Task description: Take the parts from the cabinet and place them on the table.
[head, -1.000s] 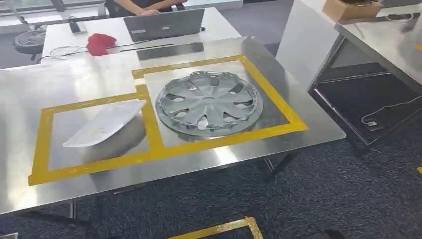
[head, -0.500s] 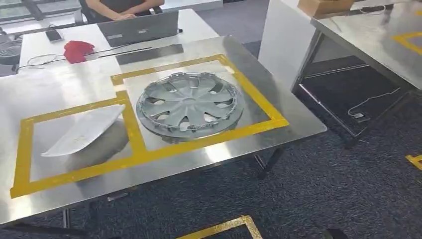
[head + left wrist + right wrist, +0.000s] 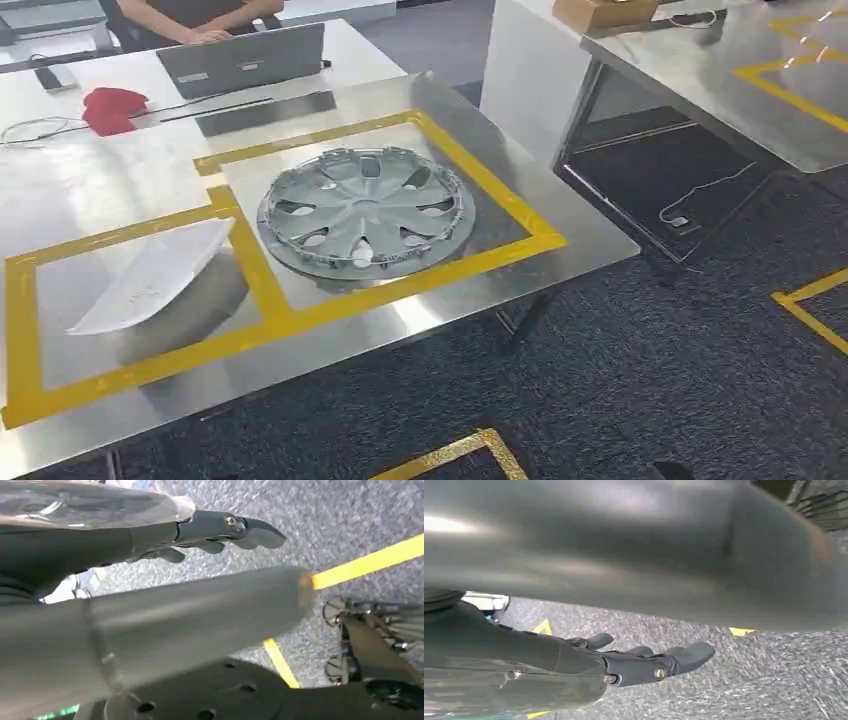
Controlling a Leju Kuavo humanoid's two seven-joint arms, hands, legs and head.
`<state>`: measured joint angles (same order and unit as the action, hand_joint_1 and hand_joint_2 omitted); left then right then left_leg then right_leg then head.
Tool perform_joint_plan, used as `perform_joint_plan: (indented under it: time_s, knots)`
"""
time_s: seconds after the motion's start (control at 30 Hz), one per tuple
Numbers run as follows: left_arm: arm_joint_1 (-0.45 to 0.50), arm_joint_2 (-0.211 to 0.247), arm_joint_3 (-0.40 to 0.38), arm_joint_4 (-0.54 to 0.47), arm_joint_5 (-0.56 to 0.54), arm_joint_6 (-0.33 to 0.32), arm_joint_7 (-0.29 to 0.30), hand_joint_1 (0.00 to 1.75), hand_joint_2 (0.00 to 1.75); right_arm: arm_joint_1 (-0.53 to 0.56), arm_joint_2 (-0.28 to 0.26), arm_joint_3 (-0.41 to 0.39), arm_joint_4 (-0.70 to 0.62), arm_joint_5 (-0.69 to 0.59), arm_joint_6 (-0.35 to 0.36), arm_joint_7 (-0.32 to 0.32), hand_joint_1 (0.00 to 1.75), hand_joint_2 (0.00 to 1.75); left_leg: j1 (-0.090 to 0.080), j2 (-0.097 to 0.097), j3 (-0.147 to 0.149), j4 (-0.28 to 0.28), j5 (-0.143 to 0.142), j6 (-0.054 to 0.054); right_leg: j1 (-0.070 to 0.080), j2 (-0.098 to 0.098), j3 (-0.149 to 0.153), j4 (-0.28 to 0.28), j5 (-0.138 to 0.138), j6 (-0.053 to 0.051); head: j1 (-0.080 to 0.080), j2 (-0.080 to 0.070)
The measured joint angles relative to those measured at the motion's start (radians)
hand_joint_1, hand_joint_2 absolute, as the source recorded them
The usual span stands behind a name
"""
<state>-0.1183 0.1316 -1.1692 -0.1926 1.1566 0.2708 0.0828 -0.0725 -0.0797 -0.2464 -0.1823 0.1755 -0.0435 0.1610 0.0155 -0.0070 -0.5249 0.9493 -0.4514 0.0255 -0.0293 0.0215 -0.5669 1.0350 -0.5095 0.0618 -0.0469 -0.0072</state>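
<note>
A silver wheel cover [image 3: 365,212] lies flat inside the right yellow-taped square of the steel table [image 3: 560,265]. In the left taped square rests a white curved panel [image 3: 150,277], tilted on its edge. My left hand [image 3: 215,530] hangs over the dark carpet with its fingers stretched out and nothing in them. My right hand [image 3: 644,662] also hangs above the carpet, fingers extended and empty.
A person sits at a laptop [image 3: 245,58] on the white desk behind the table, beside a red cloth [image 3: 110,108]. A second steel table [image 3: 720,80] with a cardboard box [image 3: 605,12] stands at the right. Yellow tape marks [image 3: 445,458] cross the carpet.
The camera has turned to the right: the table, wheel cover and panel slid left in the picture, and more of the right-hand table and floor tape came into view.
</note>
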Motion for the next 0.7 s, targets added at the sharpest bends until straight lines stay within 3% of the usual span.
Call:
perform_joint_plan:
  time_s: [0.07, 0.1, 0.13, 0.17, 0.23, 0.27, 0.3, 0.4, 0.43, 0.47, 0.5, 0.53, 0.6, 0.63, 0.67, 0.7]
  knots:
    - [0.001, 0.002, 0.000, 0.000, 0.000, -0.002, 0.000, 0.00, 0.00, -0.002, 0.000, 0.000, 0.000, 0.000, 0.000, -0.002, 0.00, 0.00, -0.007, 0.016, -0.001, 0.000, -0.001, 0.005, 0.002, -0.009, -0.077, 0.167, -0.078, 0.001, 0.000, 0.000]
    - [0.001, 0.002, 0.000, 0.000, -0.001, -0.003, 0.000, 0.00, 0.00, -0.001, 0.000, 0.000, 0.000, 0.000, 0.000, -0.002, 0.00, 0.00, -0.010, 0.023, -0.001, 0.001, -0.002, 0.007, 0.003, -0.009, -0.105, 0.231, -0.098, 0.001, 0.000, 0.000]
    - [0.001, 0.002, 0.000, 0.000, -0.001, -0.005, 0.000, 0.00, 0.00, 0.001, 0.000, 0.000, 0.000, 0.001, 0.000, -0.003, 0.00, 0.00, -0.013, 0.030, 0.000, 0.001, -0.003, 0.008, 0.003, -0.010, -0.111, 0.245, -0.091, -0.001, 0.000, 0.000]
    - [0.001, 0.002, 0.000, 0.000, -0.001, -0.007, 0.000, 0.00, 0.00, 0.002, 0.000, 0.000, 0.000, 0.003, 0.000, -0.005, 0.00, 0.00, -0.015, 0.035, 0.001, 0.002, -0.003, 0.009, 0.004, -0.010, -0.094, 0.211, -0.065, -0.004, 0.000, 0.000]
    - [-0.001, 0.001, 0.000, 0.000, -0.001, -0.010, 0.000, 0.00, 0.00, 0.002, 0.000, 0.000, 0.000, 0.006, 0.000, -0.008, 0.00, 0.00, -0.019, 0.046, 0.005, 0.003, -0.006, 0.008, 0.009, -0.024, -0.007, 0.038, 0.021, -0.016, 0.000, 0.000]
    - [0.000, 0.000, 0.000, 0.000, -0.001, -0.010, 0.000, 0.00, 0.00, 0.001, -0.001, 0.000, 0.000, 0.006, 0.000, -0.009, 0.00, 0.00, -0.019, 0.050, 0.008, 0.003, -0.007, 0.005, 0.016, -0.058, 0.040, -0.051, 0.053, -0.027, 0.000, 0.000]
    - [0.000, -0.002, 0.000, 0.000, -0.001, -0.010, 0.000, 0.00, 0.00, -0.003, -0.002, 0.000, 0.000, 0.009, 0.000, -0.010, 0.00, 0.00, -0.027, 0.055, 0.007, 0.008, -0.011, 0.000, 0.028, -0.080, 0.049, -0.081, 0.043, -0.035, 0.000, 0.000]
    - [-0.001, 0.000, 0.000, 0.000, -0.001, -0.011, 0.000, 0.00, 0.00, -0.001, -0.001, 0.000, 0.000, 0.012, 0.000, -0.011, 0.00, 0.00, -0.024, 0.072, 0.011, 0.001, -0.010, -0.010, 0.030, -0.053, 0.042, -0.081, 0.050, -0.041, 0.000, 0.000]
    - [-0.002, 0.001, 0.000, 0.000, -0.001, -0.011, 0.000, 0.00, 0.00, -0.001, -0.001, 0.000, 0.000, 0.012, 0.000, -0.012, 0.00, 0.00, -0.029, 0.078, 0.014, 0.003, -0.012, -0.017, 0.022, -0.044, 0.046, -0.090, 0.055, -0.049, 0.000, 0.000]
    - [-0.001, 0.004, 0.000, 0.000, -0.001, -0.011, 0.000, 0.00, 0.00, -0.002, -0.001, 0.000, 0.000, 0.012, 0.000, -0.013, 0.00, 0.00, -0.022, 0.056, 0.012, 0.019, -0.025, -0.025, 0.017, -0.040, 0.050, -0.095, 0.061, -0.051, 0.000, 0.000]
    - [-0.001, 0.003, 0.000, 0.000, -0.001, -0.011, 0.000, 0.00, 0.00, -0.003, -0.001, 0.000, 0.000, 0.012, 0.000, -0.013, 0.00, 0.00, -0.021, 0.032, -0.011, 0.068, -0.062, -0.030, 0.014, -0.034, 0.048, -0.095, 0.063, -0.056, -0.002, 0.000]
    - [0.000, 0.003, 0.000, 0.000, -0.001, -0.011, 0.000, 0.00, 0.00, -0.004, -0.001, 0.000, 0.000, 0.012, 0.000, -0.015, 0.00, 0.00, -0.017, 0.021, -0.048, 0.150, -0.108, -0.035, 0.013, -0.029, 0.046, -0.095, 0.065, -0.058, -0.002, 0.000]
    - [0.002, 0.003, 0.000, 0.000, -0.001, -0.015, 0.001, 0.00, 0.00, -0.003, -0.001, 0.000, 0.001, 0.012, 0.000, -0.016, 0.00, 0.00, -0.012, 0.016, -0.122, 0.307, -0.172, -0.042, 0.013, -0.015, 0.042, -0.094, 0.065, -0.058, -0.002, 0.000]
    - [0.002, 0.003, 0.000, 0.000, -0.001, -0.015, 0.001, 0.00, 0.00, -0.003, -0.001, 0.000, 0.001, 0.012, 0.000, -0.016, 0.00, 0.00, -0.009, 0.016, -0.138, 0.337, -0.171, -0.045, 0.012, -0.006, 0.042, -0.094, 0.066, -0.058, -0.002, 0.000]
    - [0.003, 0.003, 0.000, 0.000, -0.002, -0.015, 0.002, 0.00, 0.00, -0.002, -0.001, 0.000, 0.002, 0.012, 0.000, -0.016, 0.00, 0.00, -0.006, 0.016, -0.129, 0.315, -0.146, -0.046, 0.010, 0.002, 0.043, -0.094, 0.066, -0.057, -0.002, 0.000]
    - [0.003, 0.004, 0.000, 0.000, -0.002, -0.015, 0.002, 0.00, 0.00, -0.002, -0.001, 0.000, 0.002, 0.012, 0.000, -0.016, 0.00, 0.00, -0.003, 0.015, -0.097, 0.247, -0.101, -0.047, 0.008, 0.013, 0.045, -0.094, 0.066, -0.056, -0.002, 0.000]
